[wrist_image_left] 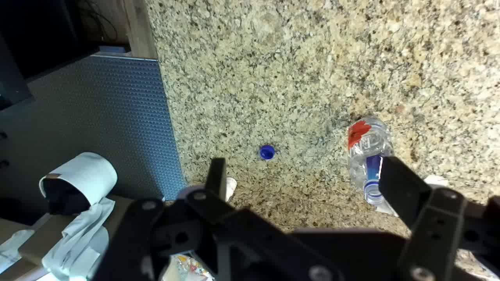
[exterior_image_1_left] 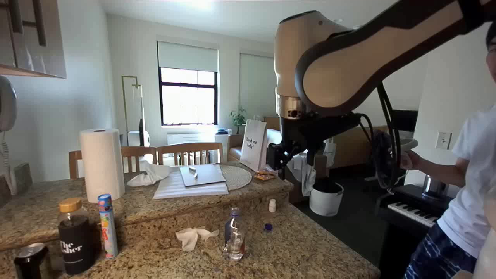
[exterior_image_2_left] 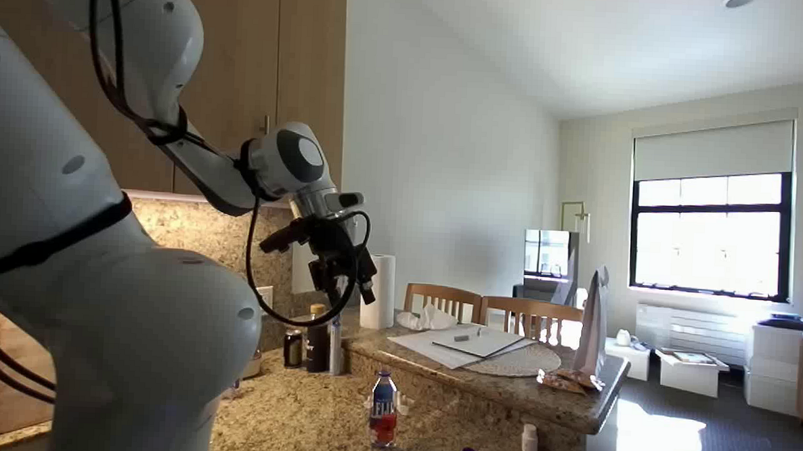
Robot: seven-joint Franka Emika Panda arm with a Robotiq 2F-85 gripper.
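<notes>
Cap (blue, 1 bottle near it) on the counter, well below the spread gripper

A paper bag stands near the far right corner of the raised counter, snack packets beside it, a paper towel roll toward the left end and chairs behind its far edge.

Daylight came through a black-framed window under a part-lowered blind, walls were pale, wooden chairs stood beyond the far edge of the worktop, sunlight patched the dark floor.
</notes>
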